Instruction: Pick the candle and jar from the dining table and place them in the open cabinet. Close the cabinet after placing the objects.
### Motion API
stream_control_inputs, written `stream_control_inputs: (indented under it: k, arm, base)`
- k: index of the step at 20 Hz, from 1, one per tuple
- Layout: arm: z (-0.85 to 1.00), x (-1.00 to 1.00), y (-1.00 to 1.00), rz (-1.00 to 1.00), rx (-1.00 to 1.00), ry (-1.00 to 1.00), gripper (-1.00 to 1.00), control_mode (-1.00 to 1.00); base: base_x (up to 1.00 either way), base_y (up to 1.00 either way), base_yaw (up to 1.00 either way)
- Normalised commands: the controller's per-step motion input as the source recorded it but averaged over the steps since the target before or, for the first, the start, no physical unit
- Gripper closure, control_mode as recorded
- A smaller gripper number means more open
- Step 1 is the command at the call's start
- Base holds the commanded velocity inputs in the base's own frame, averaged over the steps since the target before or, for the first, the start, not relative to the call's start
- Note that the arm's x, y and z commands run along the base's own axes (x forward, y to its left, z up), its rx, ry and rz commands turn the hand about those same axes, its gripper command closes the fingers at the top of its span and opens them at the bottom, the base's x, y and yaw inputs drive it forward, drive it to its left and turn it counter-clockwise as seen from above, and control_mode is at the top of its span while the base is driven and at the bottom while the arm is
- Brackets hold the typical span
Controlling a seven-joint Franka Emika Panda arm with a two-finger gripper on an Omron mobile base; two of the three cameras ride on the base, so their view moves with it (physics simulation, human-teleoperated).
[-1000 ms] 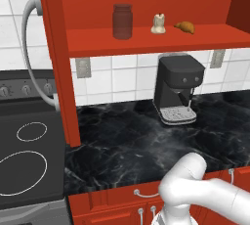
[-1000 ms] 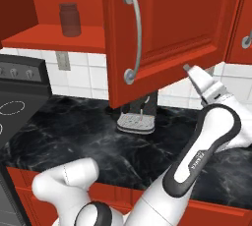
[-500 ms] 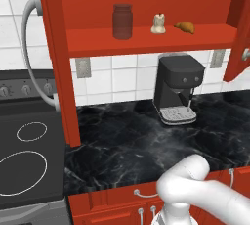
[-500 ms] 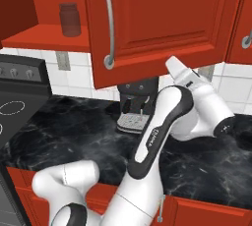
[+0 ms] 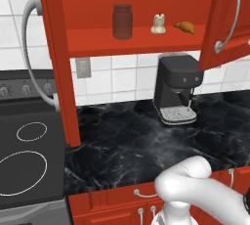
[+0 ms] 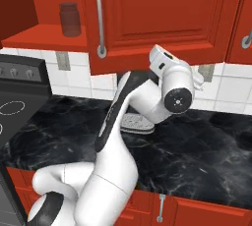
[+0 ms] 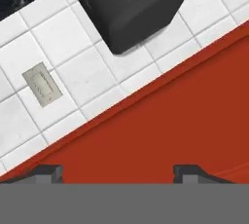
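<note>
croissant (image 5: 184,27): lying near the shelf's right end
coffee machine (image 5: 177,88): upright at the counter's back edge, against the tiled wall
stove (image 5: 24,155): beside the counter's left edge
wall outlet (image 5: 83,67): on the tiles

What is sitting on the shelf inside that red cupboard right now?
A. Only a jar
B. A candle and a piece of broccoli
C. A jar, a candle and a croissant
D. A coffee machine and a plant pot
C: in the left base view the jar, the candle and the croissant stand in a row on the shelf of the cupboard, above the coffee machine.
</note>
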Motion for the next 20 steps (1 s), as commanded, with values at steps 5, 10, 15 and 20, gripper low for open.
stream_control_inputs:
  k: [5,10,15,20]
  arm:
    - [0.29,0.6,0.28,-0.33,-0.18,0.13,-1.0,-1.0]
    - [0.22,0.61,0.12,-0.28,-0.15,0.11,-1.0,-1.0]
    - [0.15,0.56,0.07,-0.24,-0.12,0.13,-1.0,-1.0]
    - [0.09,0.46,0.06,-0.24,-0.1,0.15,-1.0,-1.0]
  base:
    - [0.0,0.0,0.0]
    - [0.0,0.0,0.0]
    - [0.0,0.0,0.0]
    - [0.0,0.0,0.0]
